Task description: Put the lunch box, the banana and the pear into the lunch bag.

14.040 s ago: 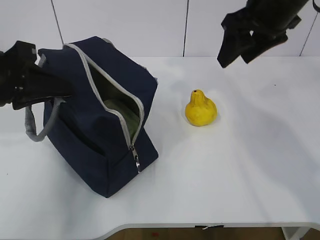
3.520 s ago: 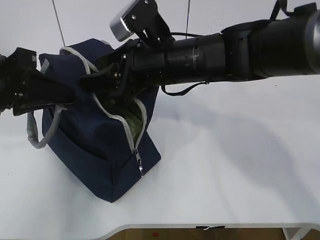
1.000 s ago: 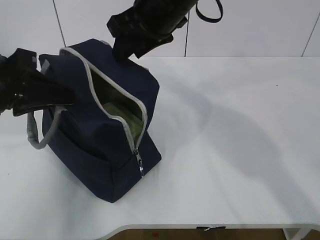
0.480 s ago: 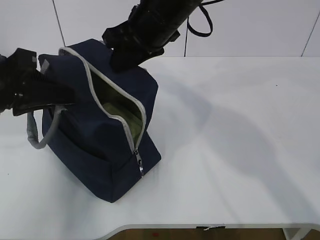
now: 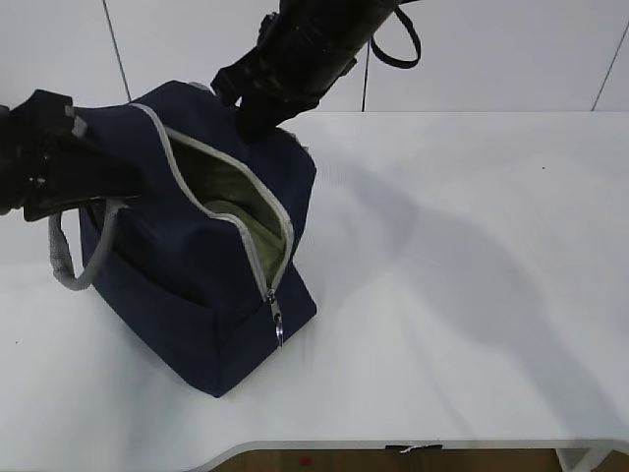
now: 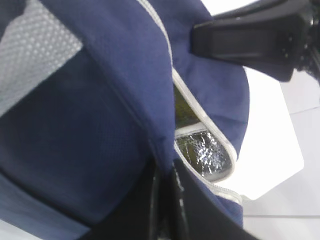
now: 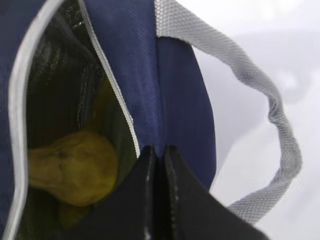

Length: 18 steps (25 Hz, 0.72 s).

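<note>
Both grippers pinched the lunch bag (image 5: 211, 265) near the desk's left edge.
Left gripper (image 6: 165, 200) and right gripper (image 7: 156, 165) clamped opposite rims; the pear (image 7: 75, 172) lay inside.

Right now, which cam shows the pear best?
Right wrist view: the pear lies inside the open lunch bag, seen through the zipper gap. The exterior and left wrist views show only the bag's lining, no pear.

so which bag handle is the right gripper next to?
The far-side grey handle, looping beside the right gripper, which pinches the lunch bag rim there. The other handle hangs by the left gripper.
</note>
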Each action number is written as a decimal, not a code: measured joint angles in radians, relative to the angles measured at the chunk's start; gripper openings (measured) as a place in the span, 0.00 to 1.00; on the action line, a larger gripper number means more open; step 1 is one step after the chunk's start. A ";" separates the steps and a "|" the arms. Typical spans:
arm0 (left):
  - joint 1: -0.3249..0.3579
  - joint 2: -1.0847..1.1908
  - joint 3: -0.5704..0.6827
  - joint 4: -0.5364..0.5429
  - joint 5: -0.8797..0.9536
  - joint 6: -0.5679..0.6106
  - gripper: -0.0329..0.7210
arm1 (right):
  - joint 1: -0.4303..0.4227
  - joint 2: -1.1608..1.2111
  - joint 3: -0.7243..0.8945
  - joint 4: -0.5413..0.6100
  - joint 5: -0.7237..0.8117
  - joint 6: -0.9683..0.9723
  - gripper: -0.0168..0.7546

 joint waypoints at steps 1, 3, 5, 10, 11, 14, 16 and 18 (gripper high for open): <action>0.000 0.000 0.000 -0.005 -0.004 0.002 0.04 | 0.000 0.000 0.000 0.000 0.004 -0.007 0.04; 0.000 0.005 0.000 -0.029 -0.008 0.037 0.04 | 0.000 0.000 0.000 0.000 0.010 -0.004 0.04; 0.000 0.017 0.000 -0.068 -0.006 0.097 0.04 | 0.000 0.000 0.000 -0.017 0.014 0.046 0.04; 0.000 0.090 -0.034 -0.149 0.035 0.199 0.04 | 0.000 -0.025 0.000 -0.143 0.016 0.196 0.03; -0.002 0.112 -0.058 -0.151 0.061 0.210 0.04 | 0.000 -0.035 0.000 -0.158 0.017 0.210 0.03; -0.014 0.182 -0.159 -0.131 0.120 0.218 0.04 | 0.000 -0.063 0.000 -0.202 0.035 0.244 0.03; -0.028 0.227 -0.242 -0.104 0.157 0.220 0.04 | 0.000 -0.082 0.009 -0.256 0.042 0.293 0.03; -0.049 0.271 -0.315 -0.079 0.178 0.220 0.04 | -0.008 -0.106 0.028 -0.306 0.049 0.340 0.03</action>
